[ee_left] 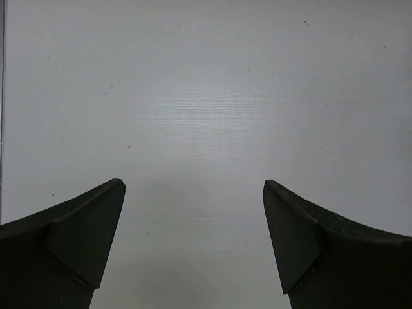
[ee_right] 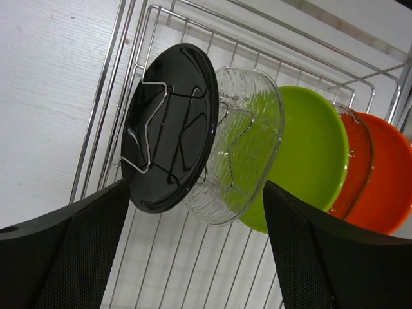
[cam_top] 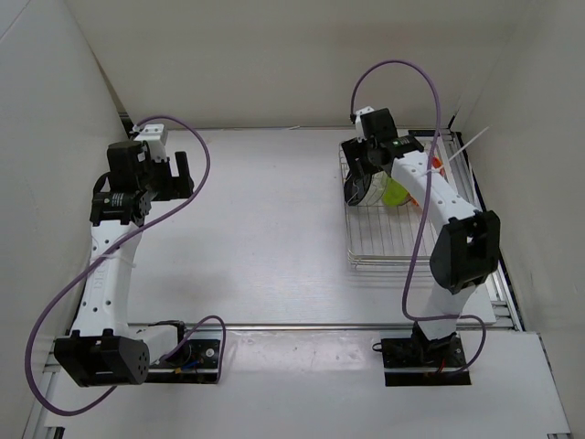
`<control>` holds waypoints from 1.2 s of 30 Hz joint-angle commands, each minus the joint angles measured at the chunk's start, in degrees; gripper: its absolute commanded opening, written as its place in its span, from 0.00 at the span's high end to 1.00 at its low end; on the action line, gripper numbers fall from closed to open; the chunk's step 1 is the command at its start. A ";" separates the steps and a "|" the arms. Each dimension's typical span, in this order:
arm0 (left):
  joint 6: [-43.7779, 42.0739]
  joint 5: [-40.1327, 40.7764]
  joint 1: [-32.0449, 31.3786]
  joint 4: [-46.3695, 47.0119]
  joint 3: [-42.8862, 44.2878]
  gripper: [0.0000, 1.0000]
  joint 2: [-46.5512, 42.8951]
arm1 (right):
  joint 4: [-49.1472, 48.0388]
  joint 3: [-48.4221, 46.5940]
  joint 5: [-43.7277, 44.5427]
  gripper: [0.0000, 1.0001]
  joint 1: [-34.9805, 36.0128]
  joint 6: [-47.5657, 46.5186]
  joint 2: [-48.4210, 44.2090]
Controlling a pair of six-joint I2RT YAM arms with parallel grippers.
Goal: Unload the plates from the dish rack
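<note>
The silver wire dish rack [cam_top: 384, 263] sits at the right of the table. Several plates stand upright in its far end: glossy black [ee_right: 170, 129], clear [ee_right: 248, 154], lime green [ee_right: 309, 154], a second clear one [ee_right: 355, 151] and orange [ee_right: 389, 187]. In the top view the black plate [cam_top: 356, 189], the green one [cam_top: 396, 192] and the orange one [cam_top: 437, 165] show. My right gripper [ee_right: 196, 187] is open and empty just above the black and first clear plates, touching neither. It is over the rack's far left corner [cam_top: 360, 174]. My left gripper [ee_left: 193, 183] is open and empty over bare table at the far left [cam_top: 174, 178].
The rack's near half holds only bare wire grid [ee_right: 193, 270]. White walls close in the table at the back and both sides. A metal rail [cam_top: 507, 302] runs along the table's right edge beside the rack.
</note>
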State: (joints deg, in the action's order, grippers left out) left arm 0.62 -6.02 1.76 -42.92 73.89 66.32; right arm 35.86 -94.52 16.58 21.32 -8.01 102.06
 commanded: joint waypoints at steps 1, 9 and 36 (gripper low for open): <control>-0.54 0.40 0.26 -0.33 1.53 0.00 -0.14 | -2.72 -3.30 1.79 0.14 0.04 -0.51 0.51; -0.54 0.40 0.26 0.20 2.14 0.00 -0.67 | -3.86 -3.82 2.93 0.22 -0.49 -1.12 6.04; -1.06 0.92 0.26 0.20 1.61 0.00 -2.96 | -3.34 -4.97 11.72 0.73 2.23 -1.66 9.74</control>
State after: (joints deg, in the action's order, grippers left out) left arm -0.03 -5.37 1.76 -43.05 73.93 65.23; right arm 34.04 -96.99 26.33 23.29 -9.65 111.53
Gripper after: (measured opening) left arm 0.994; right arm 0.281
